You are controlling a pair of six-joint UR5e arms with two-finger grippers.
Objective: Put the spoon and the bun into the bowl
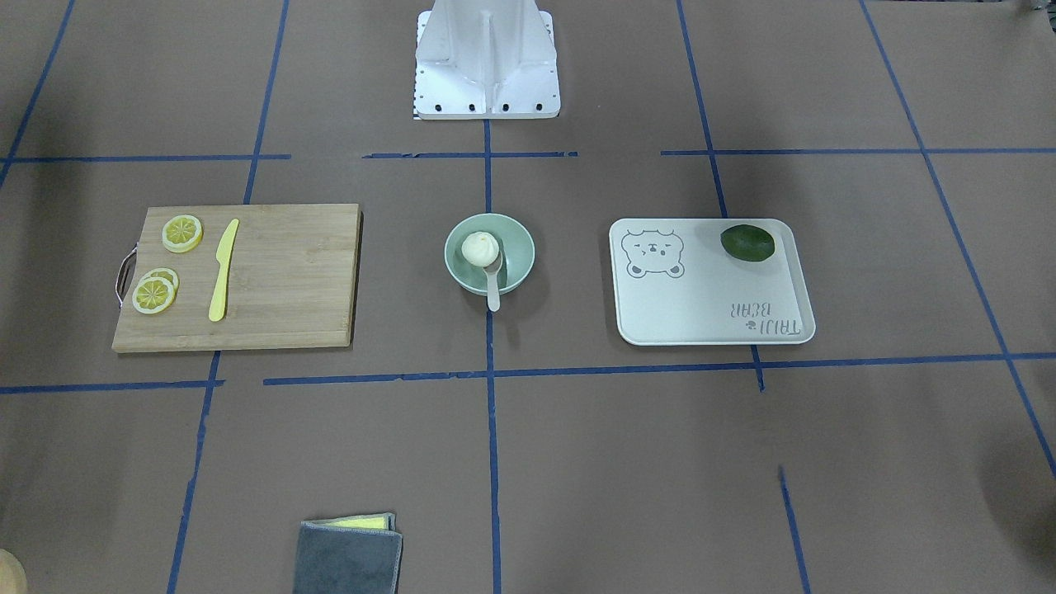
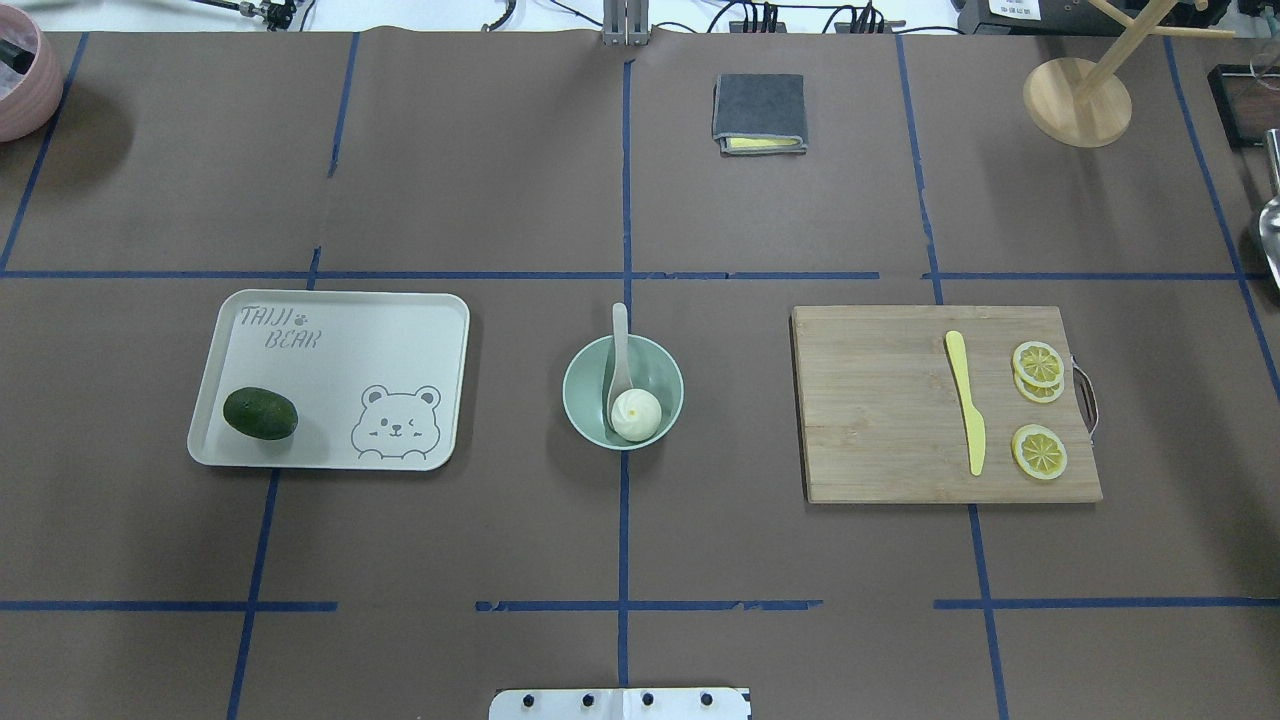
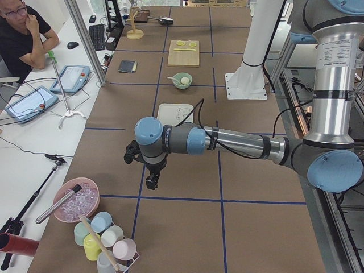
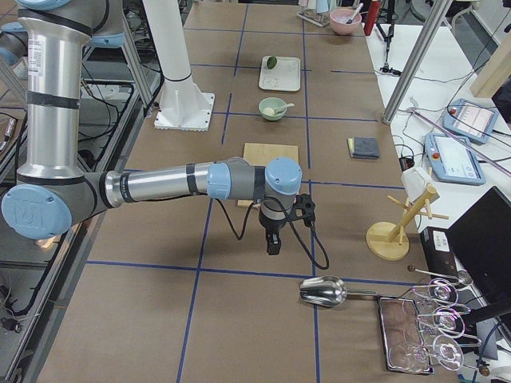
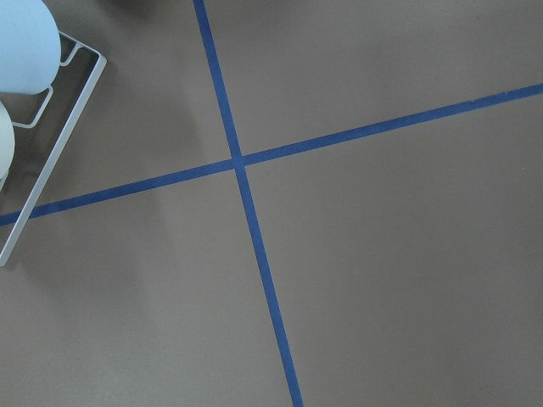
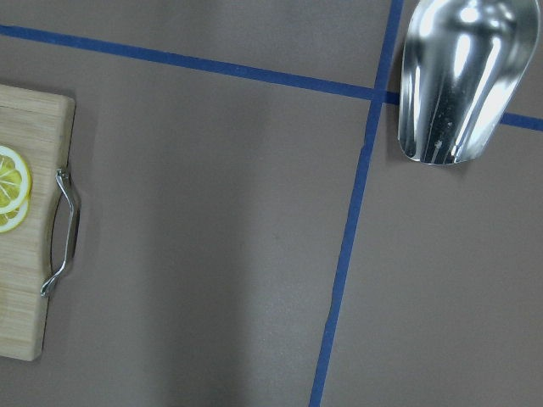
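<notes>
The pale mint-green bowl [image 2: 662, 372] stands at the table's middle. The white pleated bun [image 2: 636, 412] lies inside it. The off-white spoon [image 2: 619, 340] rests with its scoop in the bowl beside the bun and its handle over the far rim. The front-facing view shows the same: bun [image 1: 479, 247], spoon [image 1: 493, 290], bowl [image 1: 518, 247]. My left gripper [image 3: 151, 182] hangs over bare table near the cups, far from the bowl. My right gripper [image 4: 272, 243] hangs beyond the cutting board's end. Both show only in the side views, so I cannot tell whether they are open or shut.
A white bear tray [image 2: 330, 400] holds a dark green avocado [image 2: 260, 413]. A wooden cutting board [image 2: 880, 420] carries a yellow knife [image 2: 966, 400] and lemon slices [image 2: 1038, 450]. A folded grey cloth [image 2: 759, 112] lies far back. A metal scoop [image 6: 454, 76] lies by my right wrist.
</notes>
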